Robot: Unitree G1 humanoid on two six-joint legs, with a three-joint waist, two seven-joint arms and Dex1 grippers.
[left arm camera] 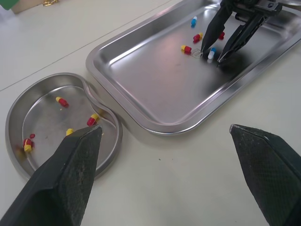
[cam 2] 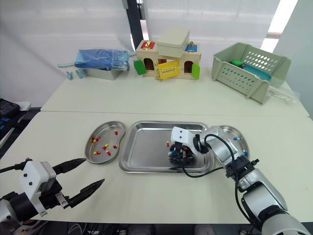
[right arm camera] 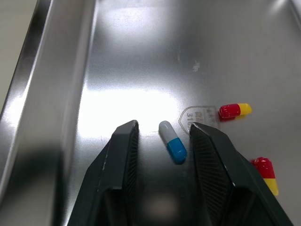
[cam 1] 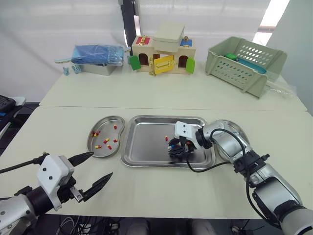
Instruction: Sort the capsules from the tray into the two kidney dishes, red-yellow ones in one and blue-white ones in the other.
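Note:
A steel tray [cam 1: 146,142] lies at the table's middle. My right gripper [cam 1: 177,149] reaches down into it, open, its fingers [right arm camera: 123,155] on either side of a blue-white capsule [right arm camera: 172,141] lying on the tray floor. Three red-yellow capsules [right arm camera: 234,110] rest close by, and another blue-white one [left arm camera: 194,21] lies farther back. The left kidney dish [cam 1: 105,117] holds several red-yellow capsules [cam 1: 106,140]. The right kidney dish [cam 2: 230,129], partly behind my right arm, holds blue-white capsules [cam 2: 234,138]. My left gripper [cam 1: 101,164] hovers open and empty over the table, in front of the left dish.
At the back stand a wooden toy house [cam 1: 164,51], a green slotted basket [cam 1: 244,63] and a blue bag in a metal box [cam 1: 98,56]. A seam between two tables runs behind the tray.

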